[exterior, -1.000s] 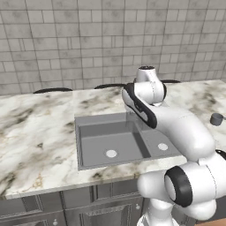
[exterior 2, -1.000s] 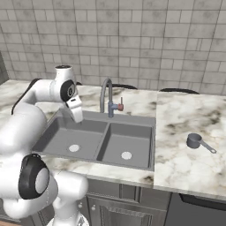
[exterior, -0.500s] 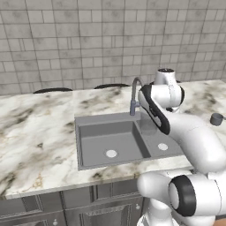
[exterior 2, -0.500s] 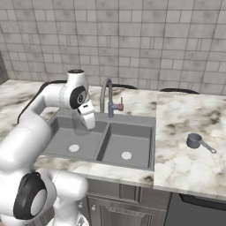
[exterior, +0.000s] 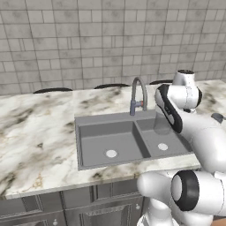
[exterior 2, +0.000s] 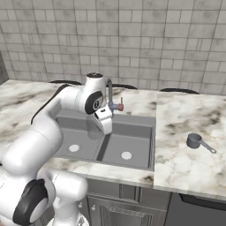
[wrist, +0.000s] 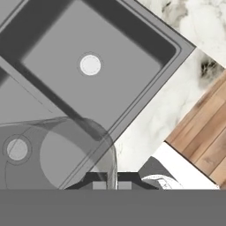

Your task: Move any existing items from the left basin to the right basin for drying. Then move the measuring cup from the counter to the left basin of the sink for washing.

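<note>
My gripper (wrist: 112, 183) is shut on the rim of the pale see-through tumbler (wrist: 57, 154), which hangs above the sink (exterior: 84, 121). The hand (exterior 2: 106, 120) sits over the divider, on the right basin's (exterior: 170, 139) side, and a drain shows through the glass. In the left base view the tumbler (exterior: 161, 126) is a faint shape below the hand. The left basin (exterior: 99, 139) holds nothing but its drain. The dark measuring cup (exterior 2: 194, 141) stands on the marble counter (exterior 2: 185, 119) right of the sink, handle pointing right, its edge (exterior: 217, 117) behind my arm.
The arched steel faucet (exterior 2: 110, 95) rises behind the sink, close to my hand. A tiled wall closes the back. Wooden floor (wrist: 207, 137) shows past the counter's front edge. Dark curved stool backs show behind the counter's far edge.
The arm has swung to the right with the tumbler, from above the left basin to the divider and right basin. The measuring cup has not moved.
</note>
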Motion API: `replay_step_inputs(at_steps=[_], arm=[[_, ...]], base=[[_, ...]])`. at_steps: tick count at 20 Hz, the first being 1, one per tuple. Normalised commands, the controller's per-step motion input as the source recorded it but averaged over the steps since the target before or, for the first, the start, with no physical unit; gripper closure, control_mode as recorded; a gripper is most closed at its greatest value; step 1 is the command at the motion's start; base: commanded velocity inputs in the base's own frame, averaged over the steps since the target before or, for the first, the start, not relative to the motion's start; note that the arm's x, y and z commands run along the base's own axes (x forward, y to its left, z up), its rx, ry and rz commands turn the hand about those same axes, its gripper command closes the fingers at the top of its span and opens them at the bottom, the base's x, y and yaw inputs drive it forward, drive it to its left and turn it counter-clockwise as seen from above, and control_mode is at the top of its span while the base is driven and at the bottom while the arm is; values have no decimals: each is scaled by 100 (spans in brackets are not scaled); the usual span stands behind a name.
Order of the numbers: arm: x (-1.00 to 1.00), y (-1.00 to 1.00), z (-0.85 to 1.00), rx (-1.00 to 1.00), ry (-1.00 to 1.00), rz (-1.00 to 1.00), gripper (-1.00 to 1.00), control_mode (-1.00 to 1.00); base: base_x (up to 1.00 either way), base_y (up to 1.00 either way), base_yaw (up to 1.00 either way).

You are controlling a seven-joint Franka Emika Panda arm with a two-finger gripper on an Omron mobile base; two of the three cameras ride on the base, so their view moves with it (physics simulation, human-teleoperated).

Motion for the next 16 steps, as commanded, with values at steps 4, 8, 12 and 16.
replay_step_inputs(at_steps=[4,8,12,16], arm=[[0,-54,-7,1,0,0,100,-100],[5,-46,-21,1,0,0,100,-100],[16,-33,-28,0,0,0,100,-100],[22,-21,-27,0,0,1,100,-100]], base=[[0,0,0],[0,0,0],[0,0,0],[0,0,0]])
